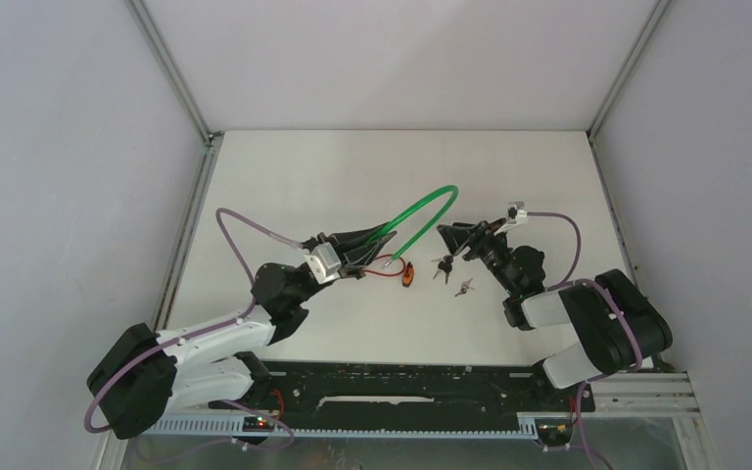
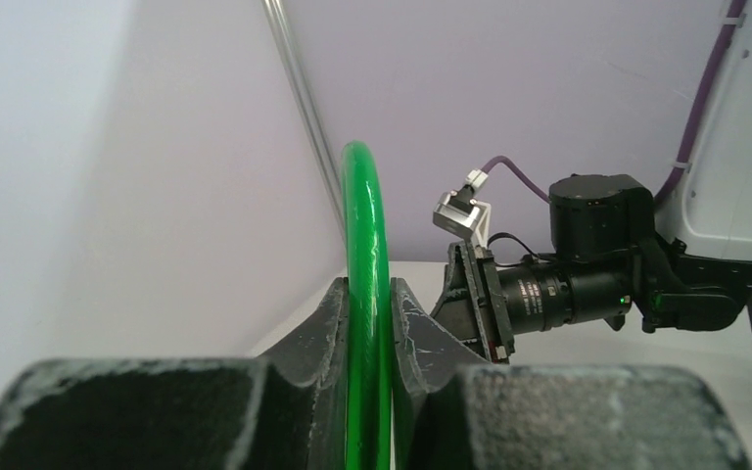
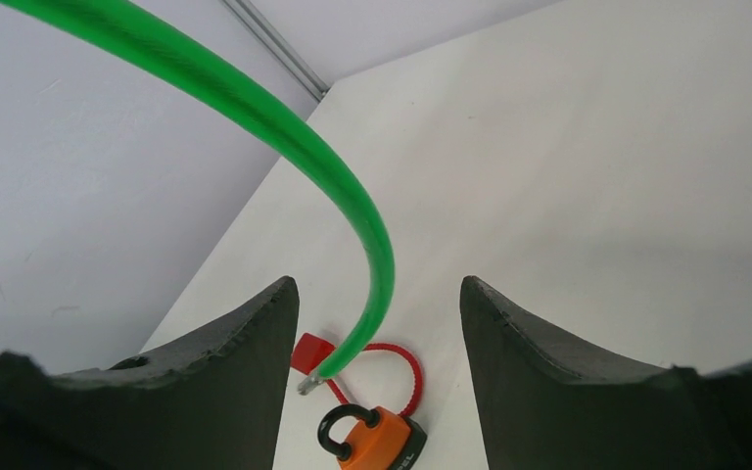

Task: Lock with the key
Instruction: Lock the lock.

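Top external: left gripper [image 1: 378, 242] pinches green cable [image 1: 427, 201]; orange padlock [image 1: 407, 275] seemingly closed.

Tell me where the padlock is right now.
Top view: the orange padlock lies on the table near centre, just right of the left gripper, with the keys to its right.

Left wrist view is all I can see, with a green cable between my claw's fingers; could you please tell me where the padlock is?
Observer: The orange padlock lies on the table, just beyond your left claw, beside the green cable's free end.
Operator: Thank you. And the keys?
Observer: The keys lie loose on the table, right of the padlock.
Operator: Is the right claw open?
Observer: Yes. The right claw is open, and the cable hangs beyond its fingers untouched.
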`<control>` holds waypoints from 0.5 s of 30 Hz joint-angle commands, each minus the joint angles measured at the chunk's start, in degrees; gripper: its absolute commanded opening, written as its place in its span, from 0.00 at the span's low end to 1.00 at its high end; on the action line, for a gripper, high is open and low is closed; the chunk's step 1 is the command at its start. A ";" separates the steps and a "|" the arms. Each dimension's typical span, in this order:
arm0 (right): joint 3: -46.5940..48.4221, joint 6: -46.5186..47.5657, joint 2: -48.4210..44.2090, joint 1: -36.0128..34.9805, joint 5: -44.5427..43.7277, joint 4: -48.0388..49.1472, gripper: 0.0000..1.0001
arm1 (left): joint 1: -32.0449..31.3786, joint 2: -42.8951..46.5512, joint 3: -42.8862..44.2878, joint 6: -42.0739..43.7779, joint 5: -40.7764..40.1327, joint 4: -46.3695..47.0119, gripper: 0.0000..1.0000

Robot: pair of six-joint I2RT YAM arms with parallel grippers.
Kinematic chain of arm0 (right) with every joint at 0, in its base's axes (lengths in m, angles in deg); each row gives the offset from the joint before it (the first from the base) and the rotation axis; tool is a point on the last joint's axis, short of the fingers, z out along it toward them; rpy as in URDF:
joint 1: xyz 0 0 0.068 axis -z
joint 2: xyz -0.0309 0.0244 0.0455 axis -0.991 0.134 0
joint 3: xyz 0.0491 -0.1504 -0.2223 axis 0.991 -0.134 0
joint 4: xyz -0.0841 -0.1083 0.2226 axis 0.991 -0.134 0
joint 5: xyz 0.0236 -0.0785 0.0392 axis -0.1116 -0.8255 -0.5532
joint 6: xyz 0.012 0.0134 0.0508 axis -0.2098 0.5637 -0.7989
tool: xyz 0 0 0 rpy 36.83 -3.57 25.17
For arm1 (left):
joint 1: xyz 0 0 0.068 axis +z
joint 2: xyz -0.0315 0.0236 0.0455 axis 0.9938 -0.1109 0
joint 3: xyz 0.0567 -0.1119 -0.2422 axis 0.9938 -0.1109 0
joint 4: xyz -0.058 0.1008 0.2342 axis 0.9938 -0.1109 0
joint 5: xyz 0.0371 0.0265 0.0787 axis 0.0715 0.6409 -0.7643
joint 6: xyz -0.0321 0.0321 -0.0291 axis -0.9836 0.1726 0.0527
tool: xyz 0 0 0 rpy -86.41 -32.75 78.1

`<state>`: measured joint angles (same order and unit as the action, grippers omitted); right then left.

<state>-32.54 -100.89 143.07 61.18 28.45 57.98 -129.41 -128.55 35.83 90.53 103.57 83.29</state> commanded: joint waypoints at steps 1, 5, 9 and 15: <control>1.49 -1.19 2.66 0.20 2.85 4.81 0.64 | -0.23 1.23 4.19 -1.33 2.38 2.96 0.00; 2.50 -3.48 5.73 0.25 6.44 8.34 0.63 | -0.22 0.83 4.85 -2.33 2.64 4.17 0.00; 3.05 -4.24 6.77 0.24 6.57 8.28 0.63 | -0.19 0.88 5.46 -3.12 3.09 5.75 0.00; 3.08 -4.66 7.08 0.38 6.20 8.22 0.62 | -0.20 0.92 6.82 -5.29 3.53 8.26 0.00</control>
<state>-30.97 -104.71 149.58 61.18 34.27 62.81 -129.41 -128.55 37.88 87.18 106.57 83.29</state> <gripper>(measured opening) 0.628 0.187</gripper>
